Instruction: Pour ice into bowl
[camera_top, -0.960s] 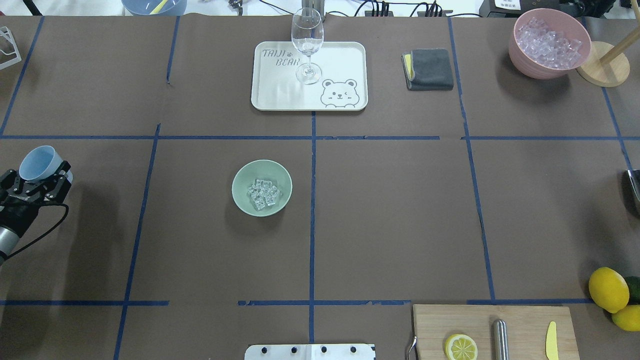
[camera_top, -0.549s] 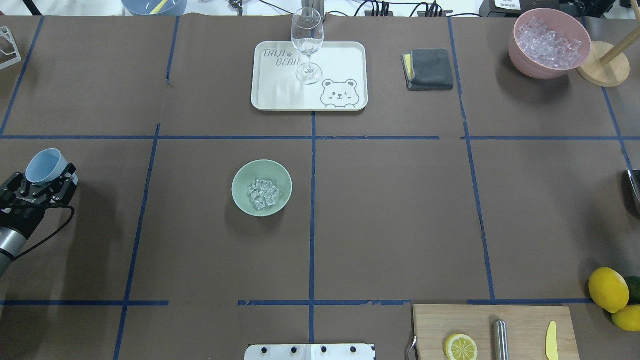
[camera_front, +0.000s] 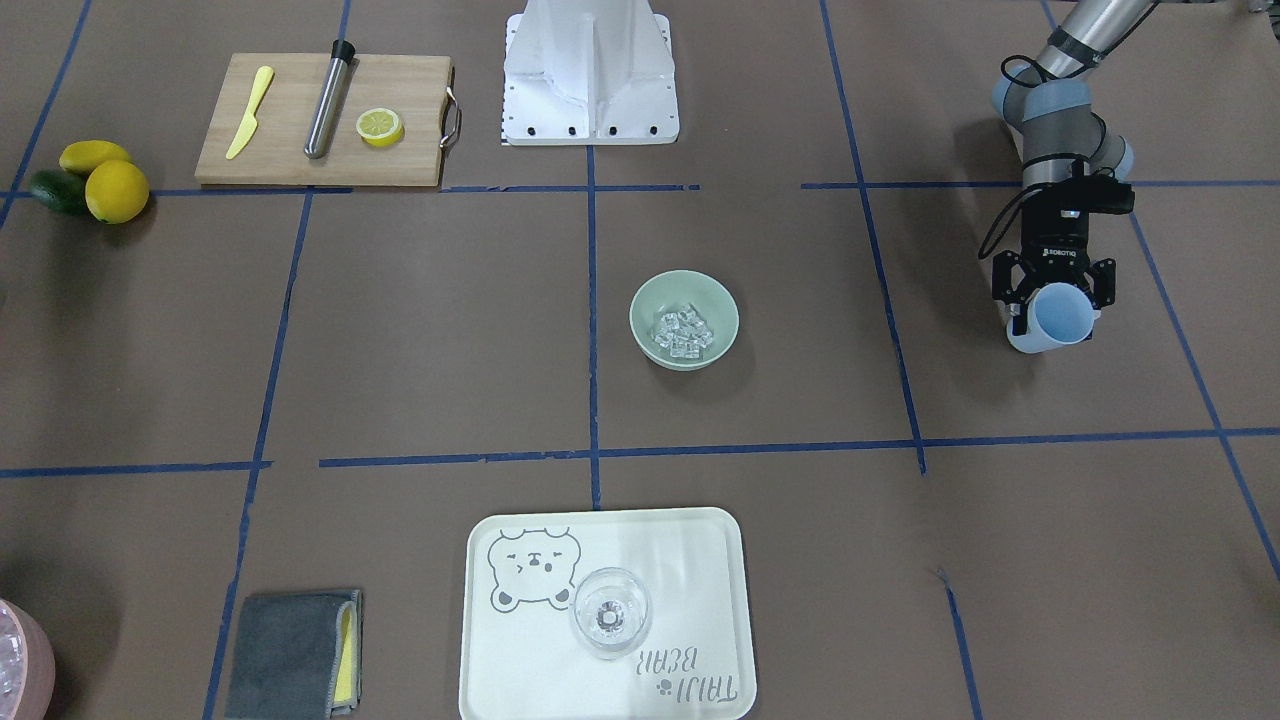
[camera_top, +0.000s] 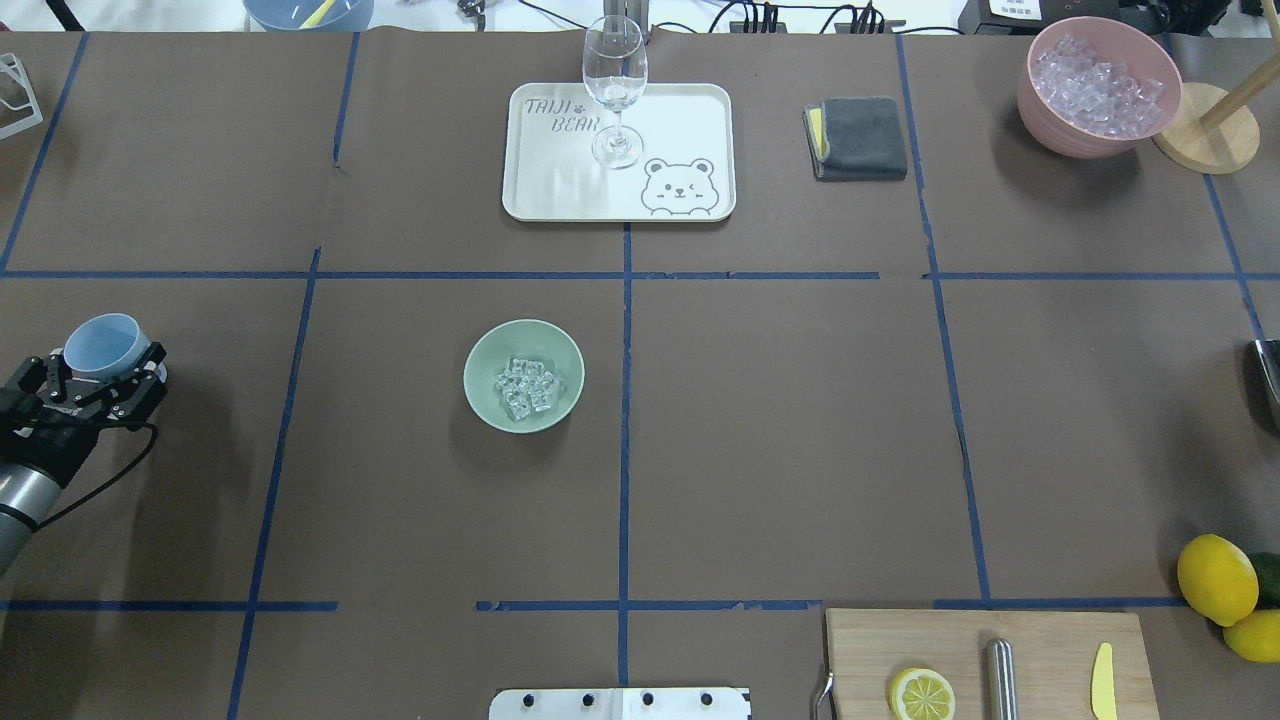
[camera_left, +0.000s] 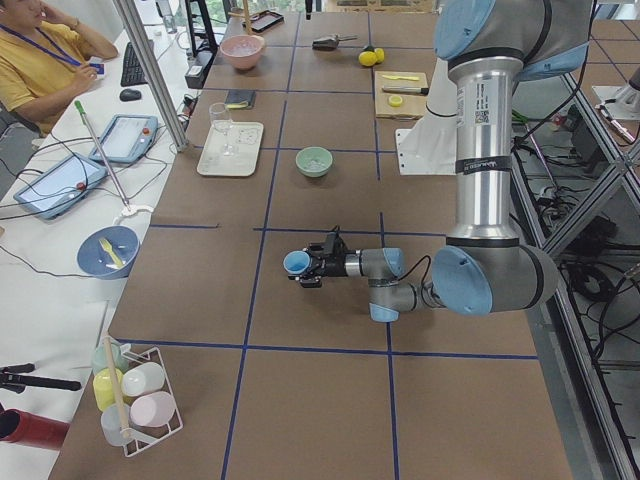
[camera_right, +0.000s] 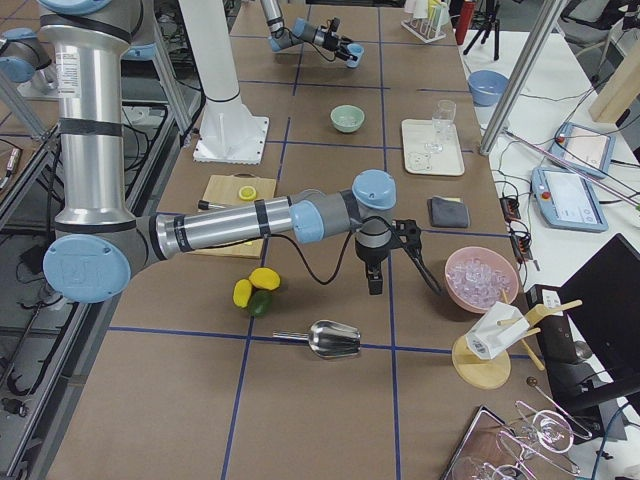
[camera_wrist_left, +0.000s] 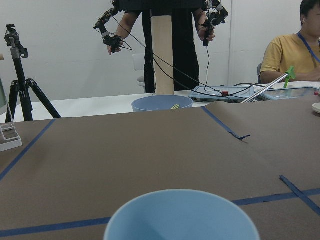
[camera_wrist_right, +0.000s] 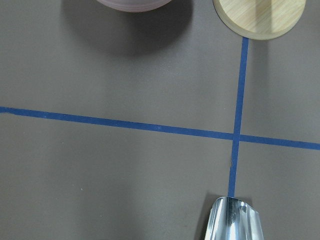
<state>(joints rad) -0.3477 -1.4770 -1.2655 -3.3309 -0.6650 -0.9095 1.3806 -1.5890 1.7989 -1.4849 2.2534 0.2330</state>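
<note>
The pale sage-green bowl stands left of the table's middle and holds a small heap of clear ice cubes; it also shows in the front-facing view. My left gripper is far left of the bowl, opening around an upright light blue cup. The cup's rim fills the bottom of the left wrist view, and no ice shows in it. My right gripper shows only in the exterior right view, near the pink bowl; it is wide open.
A pink bowl of ice and a wooden stand base are at the far right. A tray holds a wine glass. A grey cloth, a cutting board, lemons and a metal scoop lie around.
My left gripper has shifted slightly toward the bowl and nearer the robot with the blue cup, and the cup has turned more upright. The bowl and ice have not moved.
</note>
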